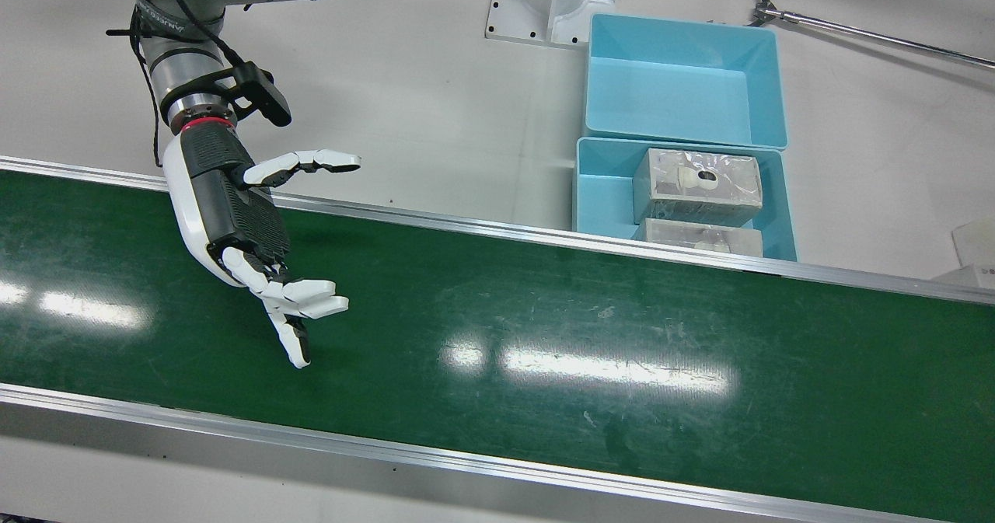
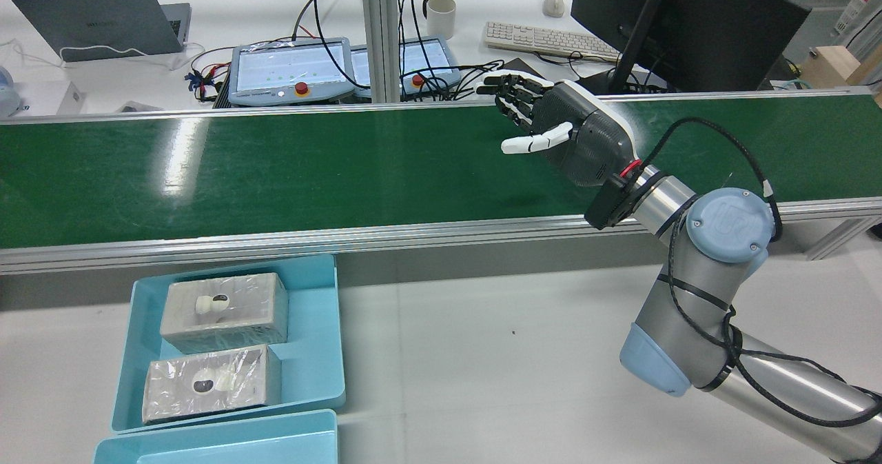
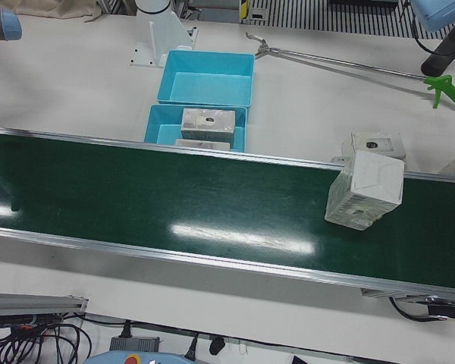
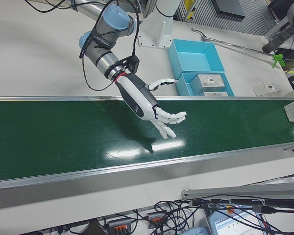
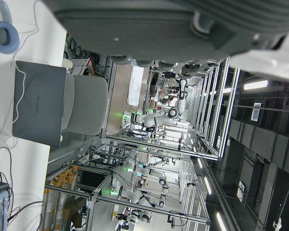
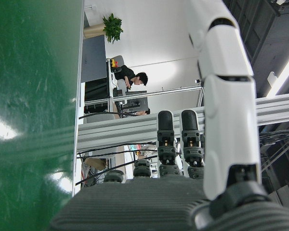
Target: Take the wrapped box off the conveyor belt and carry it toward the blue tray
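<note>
Blue tray [image 1: 783, 220], nearest the conveyor belt [image 1: 544, 352]: holds two film-wrapped boxes [image 1: 697, 186], side by side.
Second blue tray [image 1: 766, 80], touching the first on its far side: nothing inside.
Wrapped box [image 3: 364, 189]: standing tilted on the belt, well apart from both trays.
Right hand [image 1: 241, 228]: above the belt, fingers spread, holding nothing.
Left hand: its own camera shows only part of it; it is open.

Site: robotics lab, industrial test station | Evidence: green conveyor belt [image 2: 275, 174] with aluminium rails; teach pendants [image 2: 289, 71] and laptop [image 2: 96, 19] on far bench; monitor [image 2: 689, 23], keyboard [image 2: 544, 40]; other robot arms [image 5: 154, 118] in framed cells beyond
</note>
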`<state>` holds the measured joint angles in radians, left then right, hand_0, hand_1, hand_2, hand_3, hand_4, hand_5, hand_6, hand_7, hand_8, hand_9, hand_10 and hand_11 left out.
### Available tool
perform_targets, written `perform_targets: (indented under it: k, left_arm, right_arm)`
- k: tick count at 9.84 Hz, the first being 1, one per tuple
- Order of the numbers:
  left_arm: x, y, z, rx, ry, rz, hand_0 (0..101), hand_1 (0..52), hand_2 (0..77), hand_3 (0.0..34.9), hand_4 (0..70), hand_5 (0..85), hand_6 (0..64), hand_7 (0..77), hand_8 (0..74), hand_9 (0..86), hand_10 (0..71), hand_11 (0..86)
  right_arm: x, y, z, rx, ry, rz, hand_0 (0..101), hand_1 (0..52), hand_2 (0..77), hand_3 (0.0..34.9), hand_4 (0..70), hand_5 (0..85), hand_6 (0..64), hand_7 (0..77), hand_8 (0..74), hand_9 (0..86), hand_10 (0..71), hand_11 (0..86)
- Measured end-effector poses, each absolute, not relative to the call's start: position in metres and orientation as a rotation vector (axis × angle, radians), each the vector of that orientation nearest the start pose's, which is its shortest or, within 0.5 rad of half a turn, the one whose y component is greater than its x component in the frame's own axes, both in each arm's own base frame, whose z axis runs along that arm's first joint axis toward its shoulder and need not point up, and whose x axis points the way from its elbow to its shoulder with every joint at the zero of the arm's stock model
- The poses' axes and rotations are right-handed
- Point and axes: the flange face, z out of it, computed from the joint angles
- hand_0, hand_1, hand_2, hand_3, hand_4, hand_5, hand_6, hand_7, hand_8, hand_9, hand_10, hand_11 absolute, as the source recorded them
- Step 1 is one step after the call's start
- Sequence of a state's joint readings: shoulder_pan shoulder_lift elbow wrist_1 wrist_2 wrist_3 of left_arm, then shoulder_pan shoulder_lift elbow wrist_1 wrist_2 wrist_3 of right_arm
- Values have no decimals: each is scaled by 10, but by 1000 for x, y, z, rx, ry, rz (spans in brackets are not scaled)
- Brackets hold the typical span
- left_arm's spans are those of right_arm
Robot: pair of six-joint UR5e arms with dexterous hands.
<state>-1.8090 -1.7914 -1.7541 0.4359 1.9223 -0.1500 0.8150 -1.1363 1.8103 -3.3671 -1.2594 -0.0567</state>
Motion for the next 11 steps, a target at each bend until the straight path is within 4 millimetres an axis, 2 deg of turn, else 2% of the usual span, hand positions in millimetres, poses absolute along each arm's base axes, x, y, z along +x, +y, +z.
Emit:
perform_targets:
  k: [5, 7, 11]
  left_arm:
    - [-225, -505, 526, -303, 2191, -2279, 0, 0, 5, 0, 0, 11, 0, 5, 5, 0, 0, 0]
    - [-225, -505, 526, -303, 2191, -2279, 0, 0, 11, 0, 0, 11, 0, 5, 5, 0, 5, 0]
    - [-225, -505, 526, -303, 2191, -2279, 0, 0, 5, 0, 0, 11, 0, 5, 5, 0, 0, 0]
  right_arm:
    - [-303, -558, 348, 702, 2712, -1772, 504, 169, 180, 44, 185, 262, 98, 273, 16, 76, 5, 16]
    - [-303, -558, 346, 704, 2713, -1767, 503, 180, 180, 69, 185, 262, 98, 273, 16, 76, 5, 16]
    - [-303, -558, 345, 706, 2713, -1765, 502, 180, 185, 68, 196, 267, 98, 273, 16, 76, 5, 16]
